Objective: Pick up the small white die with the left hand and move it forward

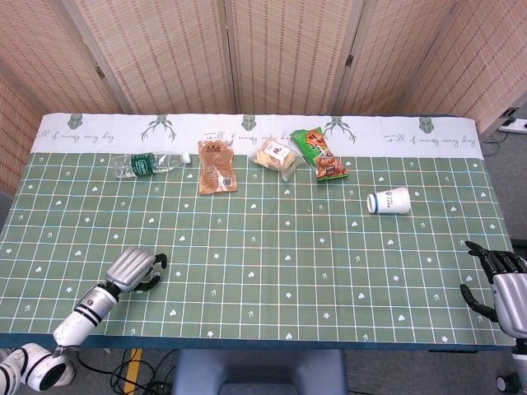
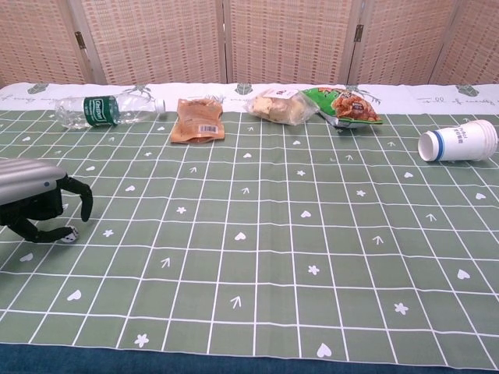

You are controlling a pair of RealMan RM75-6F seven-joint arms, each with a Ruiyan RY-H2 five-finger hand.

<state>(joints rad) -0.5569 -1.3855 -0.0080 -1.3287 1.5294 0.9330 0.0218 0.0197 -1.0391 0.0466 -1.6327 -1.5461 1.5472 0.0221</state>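
Note:
The small white die (image 2: 72,234) lies on the green checked tablecloth near the front left edge. My left hand (image 2: 35,201) is lowered over it, fingers (image 2: 84,204) arched above the die and the thumb tip right beside it. No finger visibly clamps the die. In the head view the left hand (image 1: 134,270) covers the die partly. Over the table's front right corner, my right hand (image 1: 496,286) hovers with fingers spread and nothing in it; the chest view does not show it.
Along the back lie a plastic bottle (image 1: 146,164), a brown packet (image 1: 216,167), a pale snack bag (image 1: 274,156) and a green snack bag (image 1: 319,153). A white paper cup (image 1: 389,201) lies on its side at the right.

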